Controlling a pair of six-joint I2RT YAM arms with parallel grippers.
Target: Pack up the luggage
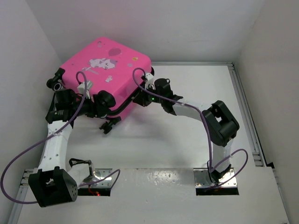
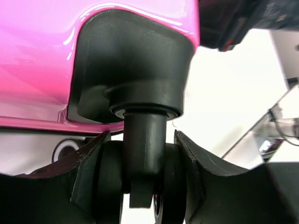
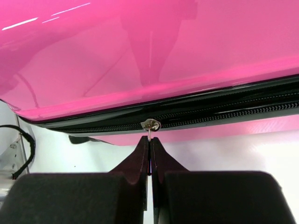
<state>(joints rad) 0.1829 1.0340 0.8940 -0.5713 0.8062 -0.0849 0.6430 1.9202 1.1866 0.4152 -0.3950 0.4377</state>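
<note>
The pink luggage [image 1: 105,70] lies at the back left of the table with its animal print facing up and its shells together. My left gripper [image 1: 103,114] is at its near corner, its jaws clamped on both sides of a black wheel [image 2: 142,140] under the pink shell [image 2: 37,60]. My right gripper [image 1: 141,98] is at the luggage's right front edge. In the right wrist view its fingers [image 3: 142,154] are shut on the thin metal pull of the zipper slider [image 3: 150,125], which sits on the black zipper trim [image 3: 224,109].
White walls close in the table on the left, back and right. A metal rail [image 1: 245,107] runs along the right side. Purple cables [image 1: 18,163] loop off both arms. Other black wheels [image 1: 55,84] stick out at the luggage's left and near corners.
</note>
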